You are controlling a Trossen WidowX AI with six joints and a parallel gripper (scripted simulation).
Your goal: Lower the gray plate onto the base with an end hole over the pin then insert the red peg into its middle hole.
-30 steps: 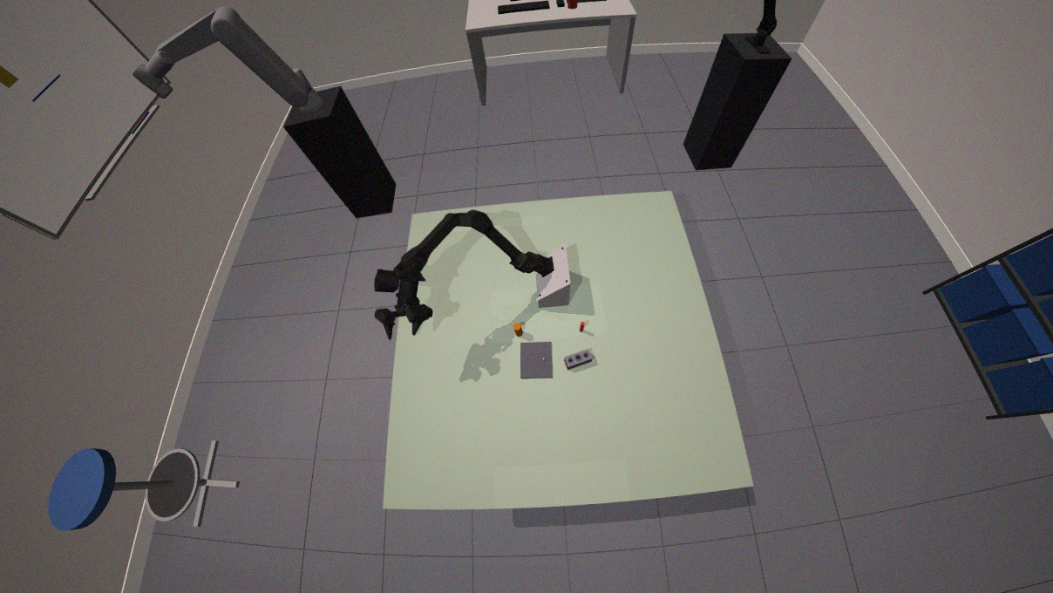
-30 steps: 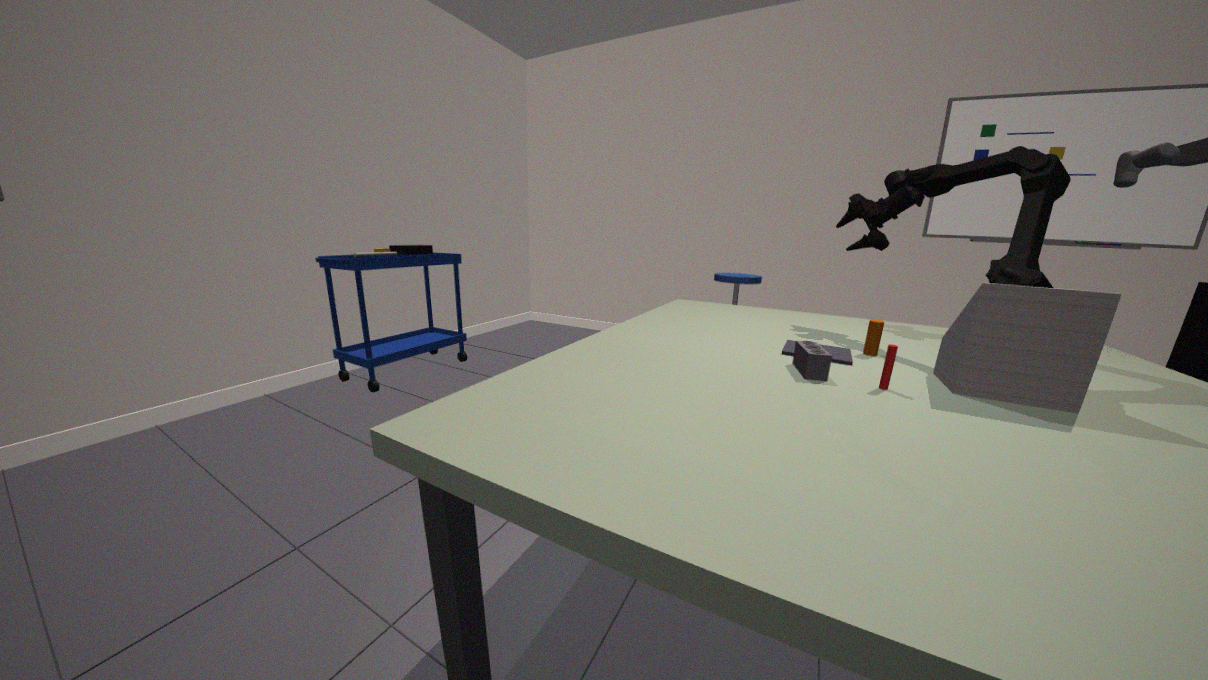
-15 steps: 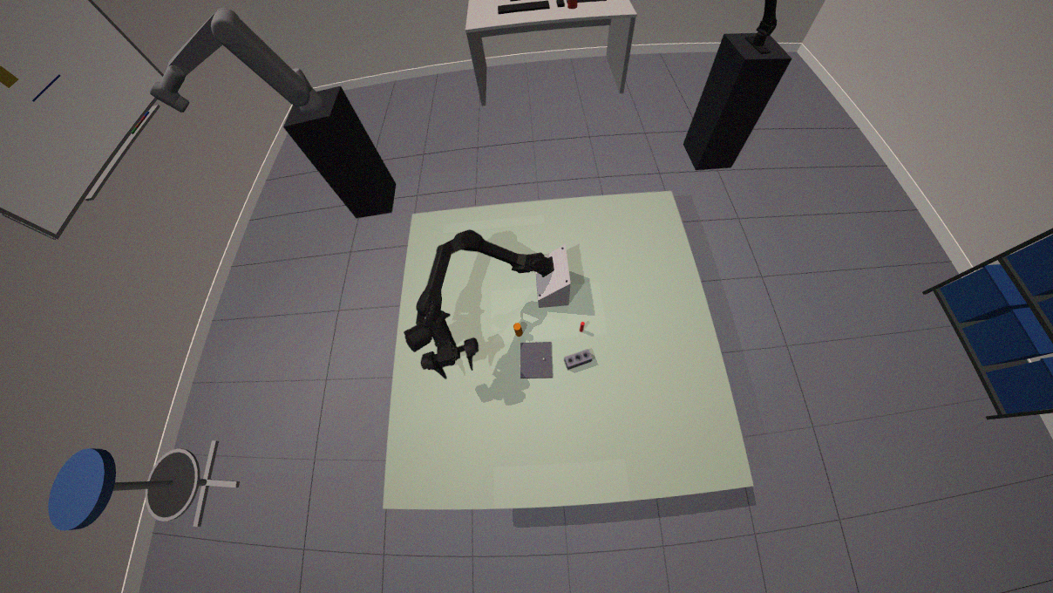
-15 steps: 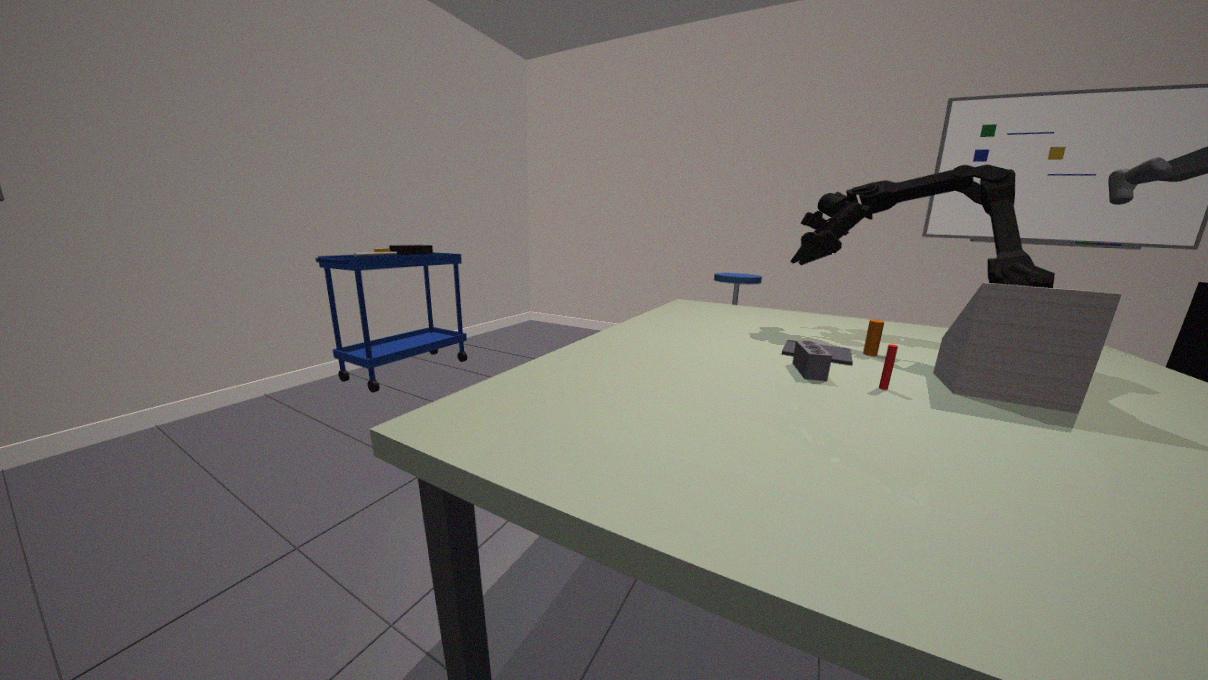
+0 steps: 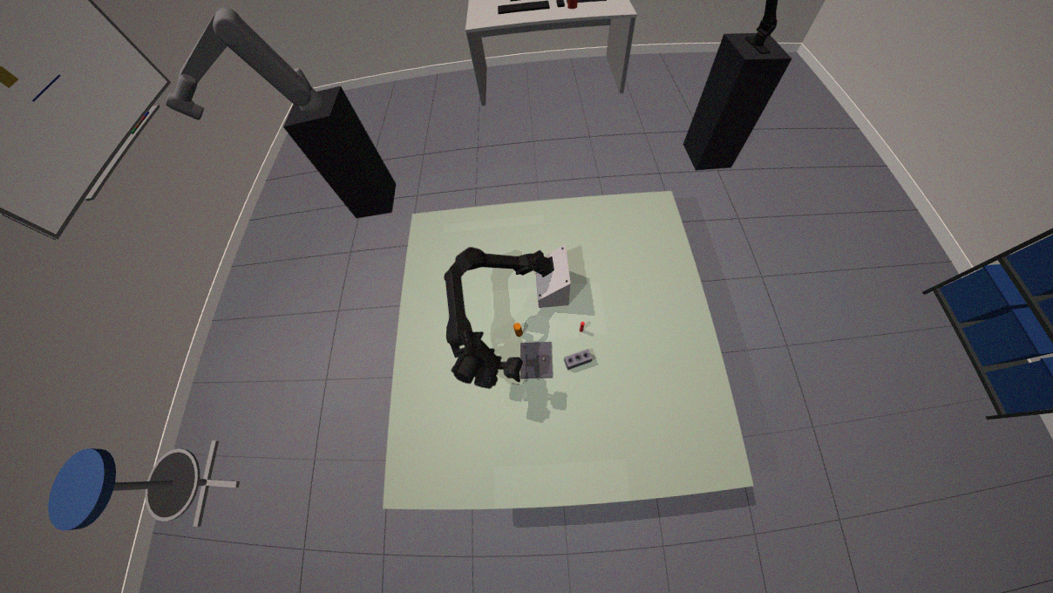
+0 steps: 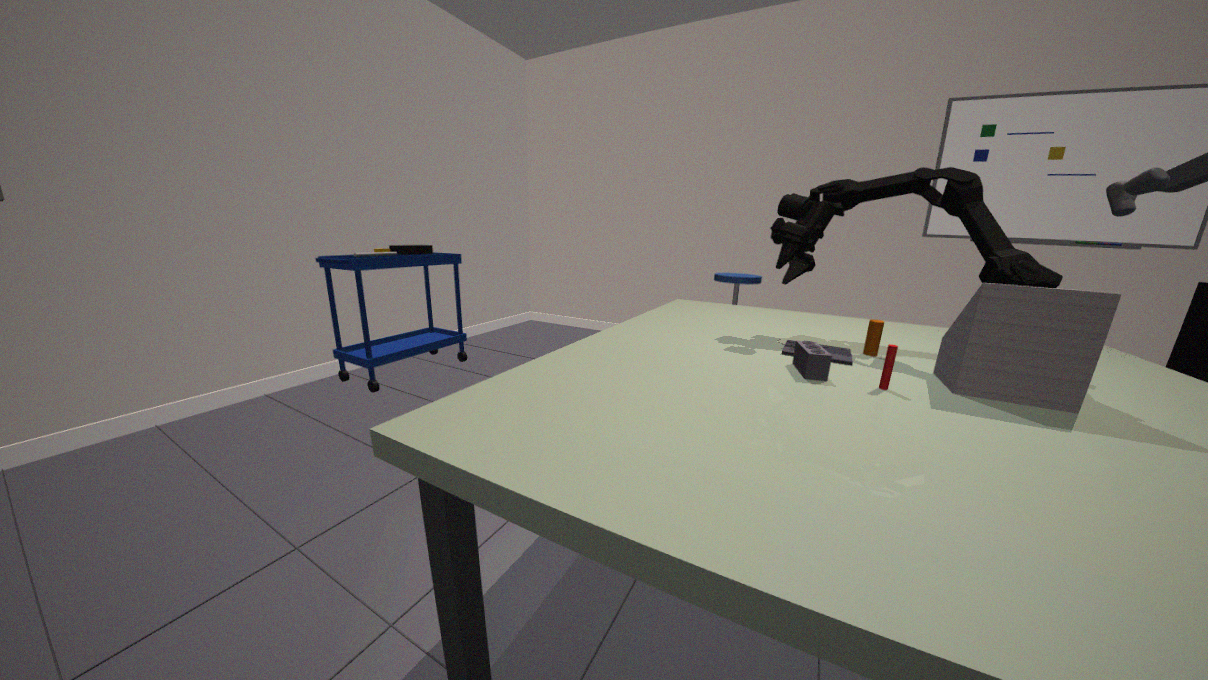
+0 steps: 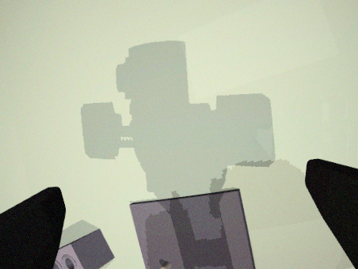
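Note:
The gray plate (image 5: 579, 359) (image 6: 812, 364) (image 7: 92, 249), a thick bar with three holes, lies on the table beside the base; the left finger partly hides it in the wrist view. The base (image 5: 536, 347) (image 6: 840, 355) (image 7: 235, 221) is a flat, dark gray square. Its small pin (image 5: 544, 358) (image 7: 165, 265) stands up off-centre, with no plate over it. The red peg (image 5: 581, 326) (image 6: 888, 367) stands upright on the table; it is outside the wrist view. My gripper (image 6: 784, 273) (image 7: 188, 187) is wide open and empty, well above the table near the base.
An orange cylinder (image 5: 518, 329) (image 6: 873, 337) stands near the base, on the arm's side. The arm's gray, slanted mounting block (image 5: 553, 296) (image 6: 1022, 354) stands behind the red peg. The arm's shadow falls over the base and the table (image 5: 626, 441) (image 6: 642, 473) (image 7: 59, 47).

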